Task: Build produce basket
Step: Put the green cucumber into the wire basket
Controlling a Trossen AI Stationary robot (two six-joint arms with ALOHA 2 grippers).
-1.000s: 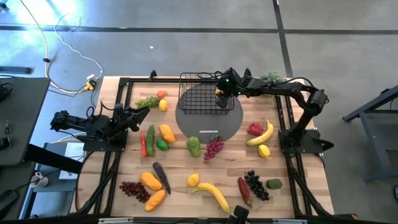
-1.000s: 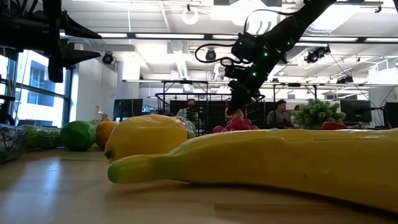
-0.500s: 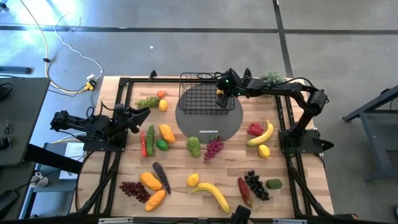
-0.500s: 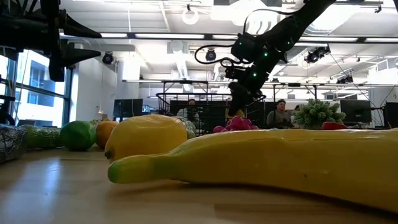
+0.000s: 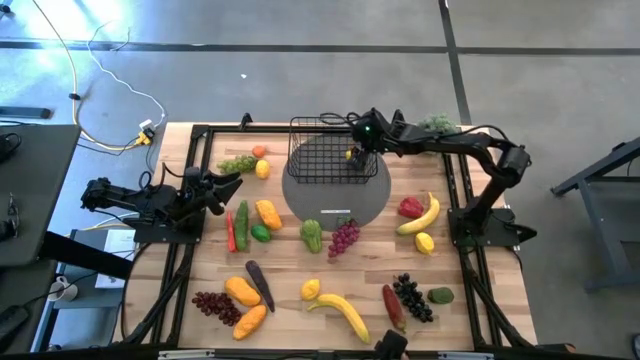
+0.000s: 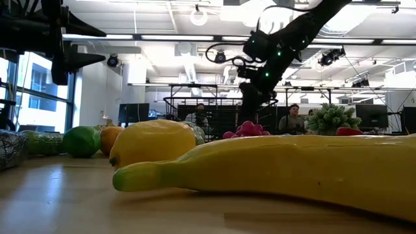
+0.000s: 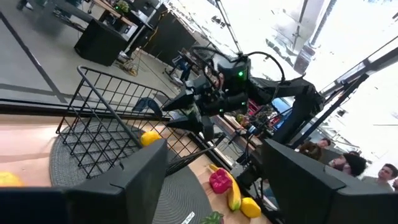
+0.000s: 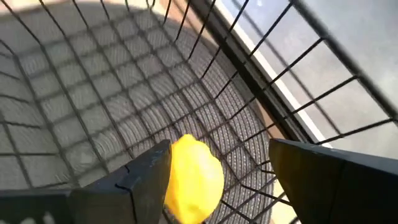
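Note:
The black wire basket (image 5: 302,137) stands on a flat grey disc (image 5: 335,200) at the table's far middle. One yellow lemon (image 5: 349,154) lies on the basket's floor near its right wall, and also shows in the right wrist view as lemon (image 8: 193,177) and in the left wrist view as lemon (image 7: 149,138). My right gripper (image 5: 360,150) hangs open just above that lemon, inside the basket's right end, with its fingers apart from it (image 8: 219,146). My left gripper (image 5: 228,182) waits open at the table's left edge (image 7: 212,146).
Toy produce lies all around the disc: green grapes (image 5: 237,163), a second lemon (image 5: 262,169), purple grapes (image 5: 343,237), a red pepper (image 5: 409,207), bananas (image 5: 424,215) (image 5: 343,312), dark grapes (image 5: 412,297). A bushy plant (image 5: 436,123) stands at the far right edge. People sit in the room beyond.
My right gripper has risen a little over the basket's right end. The lemon that was at its fingertips now lies by itself on the basket's floor.

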